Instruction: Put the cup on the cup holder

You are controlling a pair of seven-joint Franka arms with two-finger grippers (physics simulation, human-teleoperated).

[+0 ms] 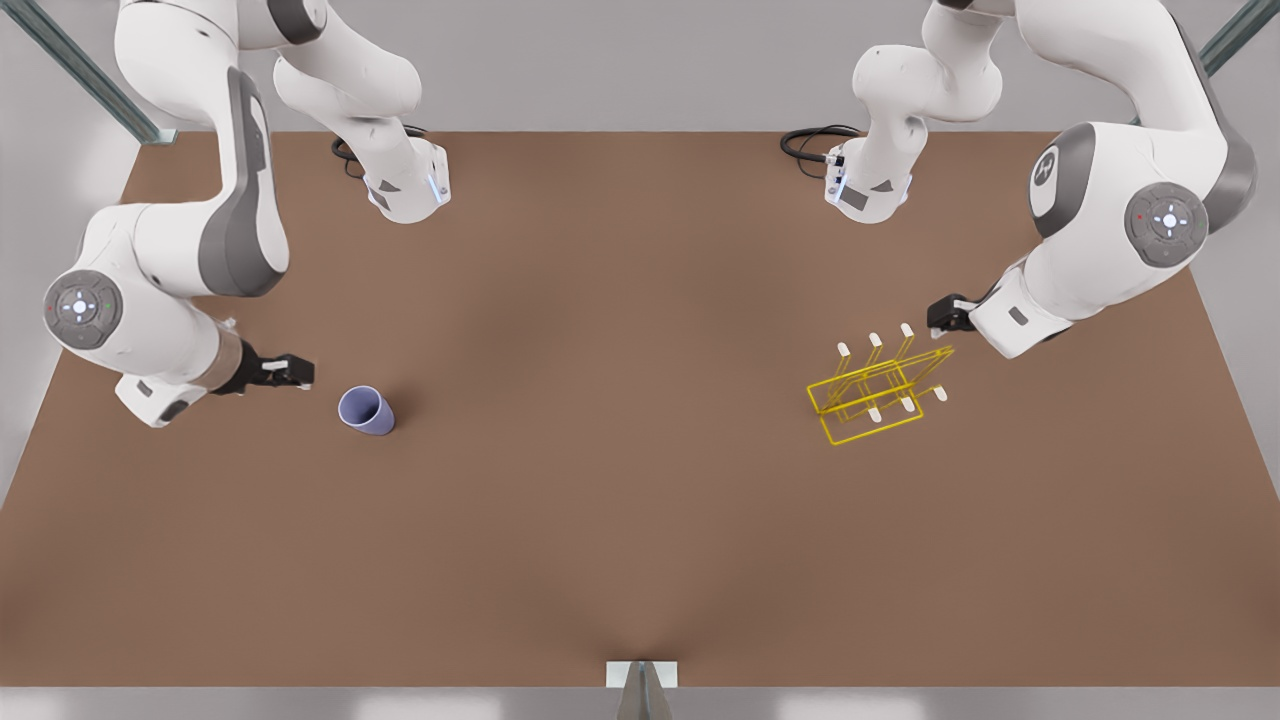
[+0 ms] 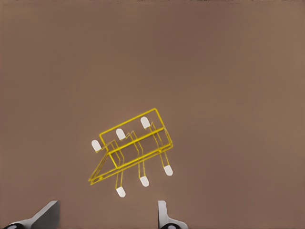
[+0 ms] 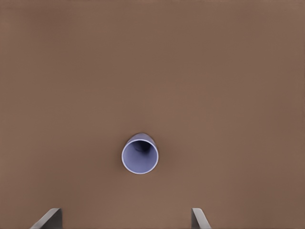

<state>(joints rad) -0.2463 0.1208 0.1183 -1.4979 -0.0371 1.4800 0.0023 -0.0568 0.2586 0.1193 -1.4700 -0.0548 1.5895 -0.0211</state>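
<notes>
Cup [image 1: 366, 410] stands upright on the counter [image 1: 620, 520], mouth up, well apart from the holder [image 1: 878, 388]. Right hand [image 1: 290, 373] sits just beside the cup, on the side away from the holder, fingers spread wide and grasping nothing; in its wrist view the cup [image 3: 139, 155] lies centred between the fingertips [image 3: 47, 219] but not yet between them.

Risks, judged from here: the cup is about as wide as the spread, so an off-centre approach could clip the rim and tip or skid it. It tapers and looks smooth, so a low or weak pinch could let it slide out in the carry.

Farther off, the holder [image 2: 131, 150] is thin wire and looks light; lowering the cup off-line onto a slanted prong could shove or tilt it. Left hand [image 1: 948, 314] hovers just beside the holder, fingers [image 2: 164, 217] apart, empty, waiting; it could crowd the delivery.
</notes>
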